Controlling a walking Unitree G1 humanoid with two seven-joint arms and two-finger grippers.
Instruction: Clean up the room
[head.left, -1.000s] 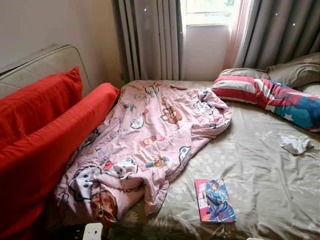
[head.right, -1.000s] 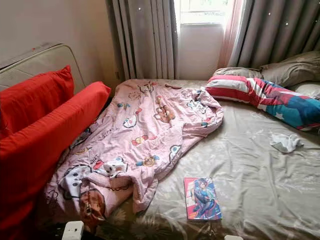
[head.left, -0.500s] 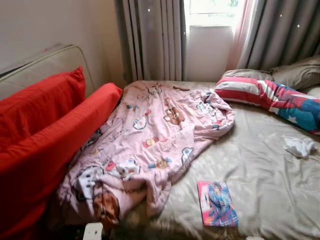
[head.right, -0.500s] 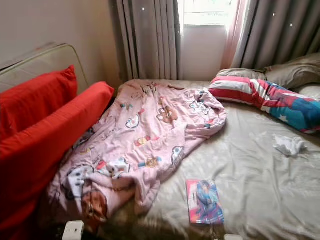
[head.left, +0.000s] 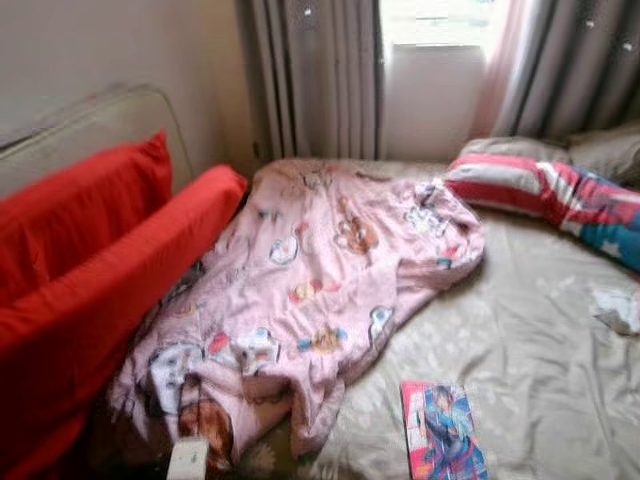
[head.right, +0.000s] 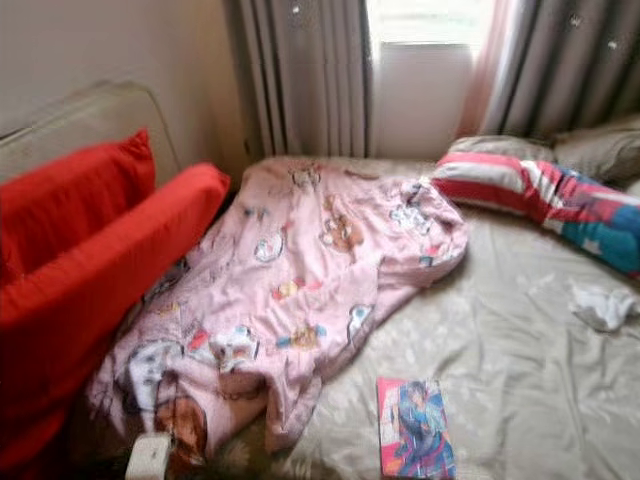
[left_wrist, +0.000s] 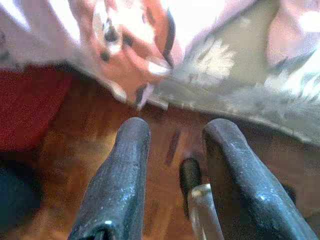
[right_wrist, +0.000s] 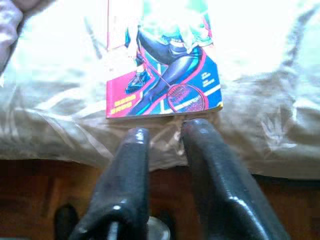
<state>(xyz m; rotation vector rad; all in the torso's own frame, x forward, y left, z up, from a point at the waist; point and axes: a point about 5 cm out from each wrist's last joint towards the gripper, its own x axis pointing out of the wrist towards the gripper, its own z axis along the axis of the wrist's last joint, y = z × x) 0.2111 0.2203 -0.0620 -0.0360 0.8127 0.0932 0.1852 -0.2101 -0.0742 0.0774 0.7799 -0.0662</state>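
Lower centre: thin comic book flat on the bed, probably light and bendy; grip its near edge. Right gripper slightly spread, left gripper spread, both empty.

A pink blanket with cartoon animal prints lies crumpled across the left and middle of the frame, one corner hanging over the bed's near edge. A comic book with a red border and a blue figure on its cover lies flat and closed at the lower right. A small white crumpled cloth rests at the right edge. A striped red, white and blue pillow lies at the upper right.
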